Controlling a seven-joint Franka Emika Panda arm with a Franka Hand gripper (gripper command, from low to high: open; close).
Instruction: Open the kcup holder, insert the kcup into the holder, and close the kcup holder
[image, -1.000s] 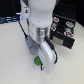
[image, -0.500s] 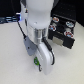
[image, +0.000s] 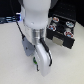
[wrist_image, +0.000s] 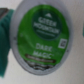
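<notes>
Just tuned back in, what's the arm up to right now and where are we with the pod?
The hand is down low over the white table, right at the kcup, whose green lid fills the wrist view. Only a sliver of green shows by the fingers in the exterior view, so I cannot tell whether the pod is gripped yet. The kcup holder sits toward the exterior view's right with a drawer pulled out and other pods inside. The green pod is not in it yet.

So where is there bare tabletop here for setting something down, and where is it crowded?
Free: the white table on the exterior view's left of the arm, and the strip below the kcup holder toward the right. Crowded: around the end effector over the kcup, and the pod-filled holder.
</notes>
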